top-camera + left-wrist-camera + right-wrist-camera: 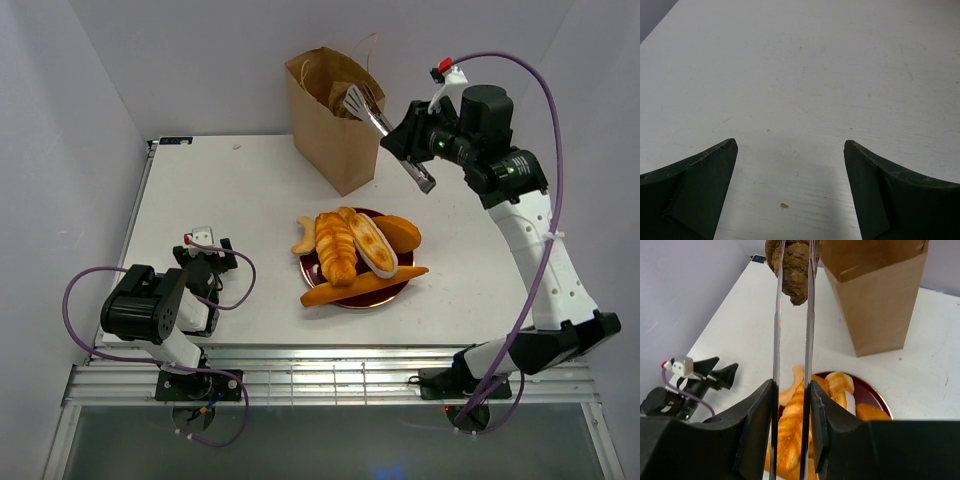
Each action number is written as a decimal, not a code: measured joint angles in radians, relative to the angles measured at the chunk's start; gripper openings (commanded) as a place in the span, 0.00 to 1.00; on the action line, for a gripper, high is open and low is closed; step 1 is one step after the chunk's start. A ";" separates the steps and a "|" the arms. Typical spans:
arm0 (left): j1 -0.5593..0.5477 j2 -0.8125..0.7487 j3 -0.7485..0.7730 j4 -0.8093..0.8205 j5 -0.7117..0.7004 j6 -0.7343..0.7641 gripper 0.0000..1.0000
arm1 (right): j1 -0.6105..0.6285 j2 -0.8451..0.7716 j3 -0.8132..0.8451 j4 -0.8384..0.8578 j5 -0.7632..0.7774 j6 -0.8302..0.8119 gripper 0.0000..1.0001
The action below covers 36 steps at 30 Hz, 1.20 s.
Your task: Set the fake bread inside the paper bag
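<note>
**Top view.** The right tool (pixel 403 140) is raised and clamped across a pair of metal tongs (pixel 385 125). The tongs' head reaches ahead of the tool to the mouth of the paper bag (pixel 330 140). We judge the tongs are there for reach, as the bag is tall and narrow. From this view we cannot tell what the head grips. The remaining fake bread (pixel 350 250) lies heaped on a dark red plate (pixel 312 272), below and behind the tool. The left tool (pixel 205 258) sits low over the table (pixel 220 190), well apart from the plate and bag, probably parked out of the way.

**Left wrist.** The left tool's jaws stand apart with nothing between them, and only bare table lies beneath.

**Right wrist.** The tool's fingers (pixel 752 435) squeeze the two tong blades close together. At the blades' far end a brown bread piece (pixel 790 270) is pinched. The bag stands ahead and to the right of the tool, with the piece level with its top edge. The plate of bread is well below the tool.

**Judgement.** The piece is not yet released. It wants to be centred over the opening before the squeeze is eased. The risk is that the blades nudge the thin bag wall and tip the bag.
</note>
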 measured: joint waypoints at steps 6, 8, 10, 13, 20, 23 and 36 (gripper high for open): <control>0.000 0.000 0.000 0.000 0.000 0.000 0.98 | -0.003 0.179 0.120 0.082 0.041 0.015 0.17; 0.000 0.000 0.000 0.000 0.000 0.000 0.98 | -0.006 0.235 0.149 0.103 0.056 0.026 0.17; 0.000 0.000 0.000 0.000 0.000 0.000 0.98 | -0.013 0.295 0.190 0.114 0.066 0.034 0.17; 0.000 0.000 0.000 0.000 0.000 0.000 0.98 | -0.027 0.377 0.251 0.128 0.069 0.047 0.20; 0.000 0.000 0.000 0.000 0.000 0.000 0.98 | -0.051 0.449 0.279 0.148 0.065 0.056 0.35; 0.000 0.000 0.000 0.000 0.000 0.000 0.98 | -0.056 0.453 0.281 0.151 0.060 0.061 0.43; 0.000 0.000 0.000 0.000 0.000 0.000 0.98 | -0.058 0.453 0.292 0.172 0.026 0.068 0.54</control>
